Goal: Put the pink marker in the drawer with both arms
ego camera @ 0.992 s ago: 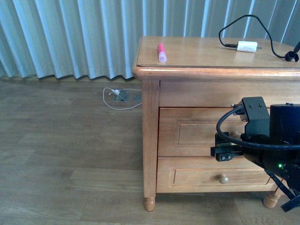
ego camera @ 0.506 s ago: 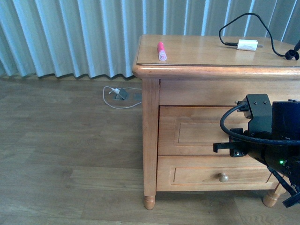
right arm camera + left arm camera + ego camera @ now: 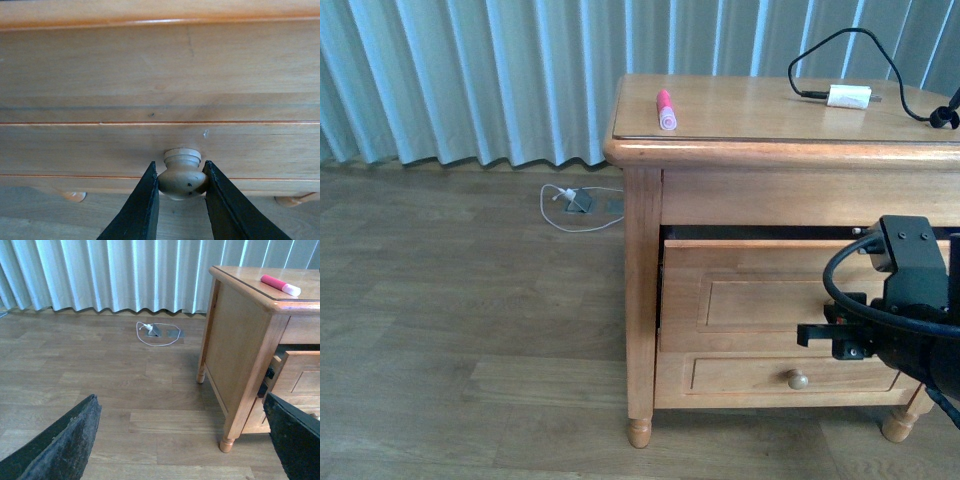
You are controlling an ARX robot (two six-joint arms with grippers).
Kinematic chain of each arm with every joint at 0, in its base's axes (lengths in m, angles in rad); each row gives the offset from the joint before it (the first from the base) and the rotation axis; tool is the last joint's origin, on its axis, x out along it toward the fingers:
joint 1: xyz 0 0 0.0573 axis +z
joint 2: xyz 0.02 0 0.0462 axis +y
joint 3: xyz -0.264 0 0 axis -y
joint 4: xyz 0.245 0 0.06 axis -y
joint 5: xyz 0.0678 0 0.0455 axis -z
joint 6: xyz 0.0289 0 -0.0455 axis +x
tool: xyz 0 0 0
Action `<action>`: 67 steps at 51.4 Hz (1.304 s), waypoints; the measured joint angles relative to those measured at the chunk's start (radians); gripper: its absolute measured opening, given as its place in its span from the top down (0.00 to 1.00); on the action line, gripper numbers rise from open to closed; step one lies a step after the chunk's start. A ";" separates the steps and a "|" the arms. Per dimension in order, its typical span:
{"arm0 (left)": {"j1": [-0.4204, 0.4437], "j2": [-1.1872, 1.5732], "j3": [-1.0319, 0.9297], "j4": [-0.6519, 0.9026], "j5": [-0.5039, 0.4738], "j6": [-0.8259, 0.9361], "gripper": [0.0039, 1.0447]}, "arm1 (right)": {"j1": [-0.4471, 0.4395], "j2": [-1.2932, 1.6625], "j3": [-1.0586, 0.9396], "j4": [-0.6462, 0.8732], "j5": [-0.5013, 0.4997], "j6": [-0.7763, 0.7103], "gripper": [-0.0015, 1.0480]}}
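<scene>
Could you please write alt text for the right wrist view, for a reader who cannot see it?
The right end effector is shut on the round wooden knob of the drawer, its black fingers pressing either side of it. The honey-wood drawer front fills nearly the whole frame, with a sliver of floor showing beyond it.

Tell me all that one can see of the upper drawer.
The upper drawer is light honey-coloured wood with a raised-panel front. It stands pulled partly out of the cabinet, a dark gap showing above its front. The right gripper is shut on its round wooden knob, a jaw on each side. Its inside is not visible.
</scene>
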 joint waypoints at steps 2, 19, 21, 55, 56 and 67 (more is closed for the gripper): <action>0.000 0.000 0.000 0.000 0.000 0.000 0.05 | -0.004 -0.013 -0.029 0.014 -0.010 0.003 0.79; 0.000 0.000 0.000 0.000 0.000 0.000 0.05 | -0.070 -0.115 -0.324 0.184 -0.115 -0.030 0.79; 0.000 0.000 0.000 0.000 0.000 0.000 0.05 | -0.089 -0.121 -0.375 0.227 -0.142 -0.042 0.79; 0.000 0.000 0.000 0.000 0.000 0.000 0.05 | -0.280 -0.470 -0.653 0.192 -0.344 -0.071 0.15; 0.000 0.000 0.000 0.000 0.000 0.000 0.05 | -0.293 -0.515 -0.659 0.151 -0.362 -0.074 0.11; 0.000 0.000 0.000 0.000 0.000 0.000 0.05 | -0.491 -1.104 -0.657 -0.428 -0.582 -0.138 0.08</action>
